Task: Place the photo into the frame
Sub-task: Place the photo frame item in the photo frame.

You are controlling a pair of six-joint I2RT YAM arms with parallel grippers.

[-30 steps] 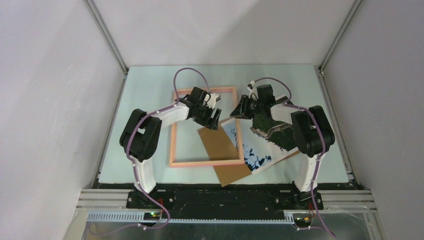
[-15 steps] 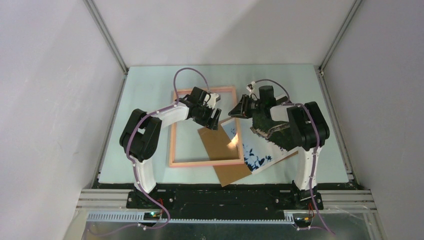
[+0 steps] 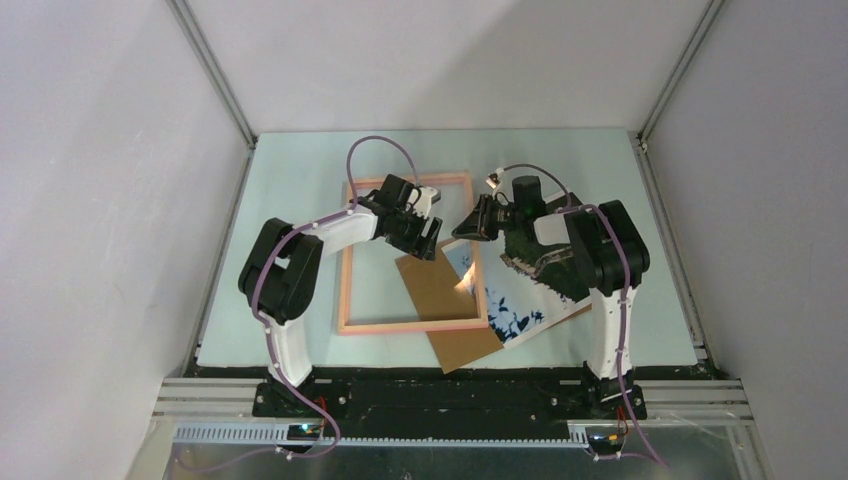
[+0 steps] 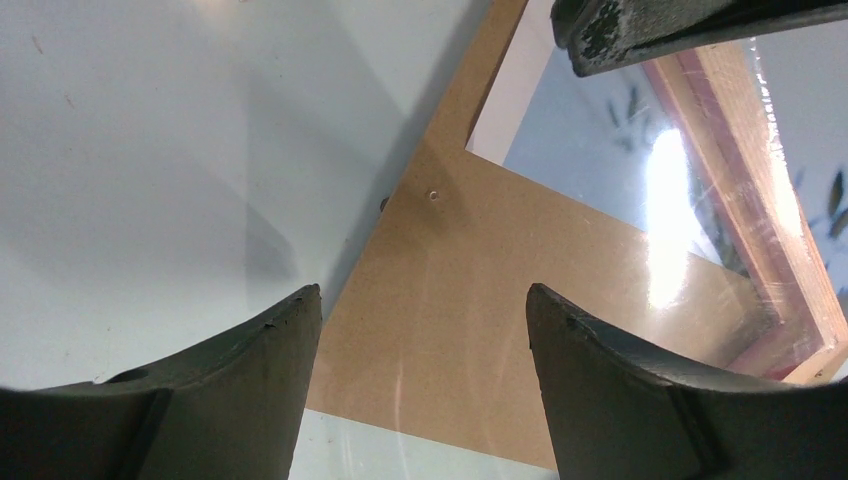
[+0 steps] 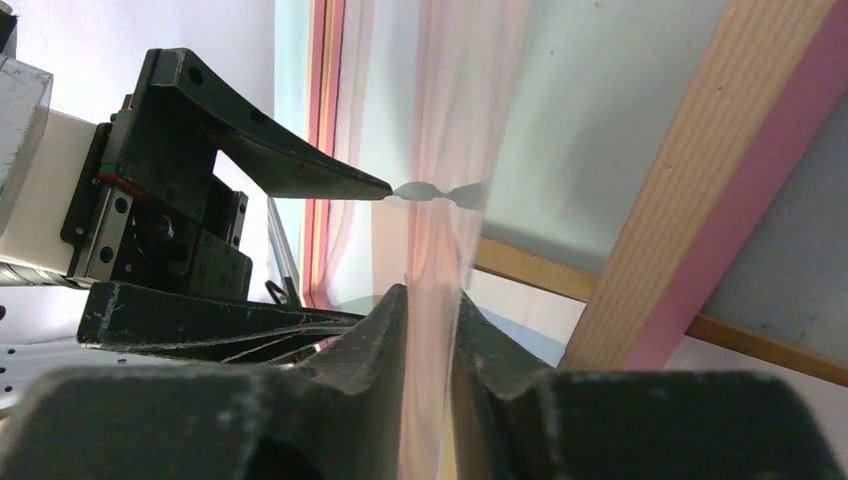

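The task is barely begun. The photo (image 3: 510, 305) lies askew on the counter (image 3: 290, 200), overlapping the right rail of the frame (image 3: 344, 285), on top of the backing board (image 3: 445, 300). The left end effector (image 4: 420, 300) hovers apart. The right end effector (image 5: 430, 300) straddles a thin sheet edge, grip uncertain.

This is looking like a robotics lab, a closed test cell rather than a home or shop. The pale green table (image 3: 300, 170) is sitting between plain white panels (image 3: 100, 200) that are walling it in on its left, right and far sides. Bare aluminium rails (image 3: 213, 72) are rising from the table's far corners. A left arm (image 3: 285, 275) and a right arm (image 3: 610, 265) are standing bolted to a black base plate (image 3: 450, 395) at the table's near edge, purple cables (image 3: 378, 138) looping over them.
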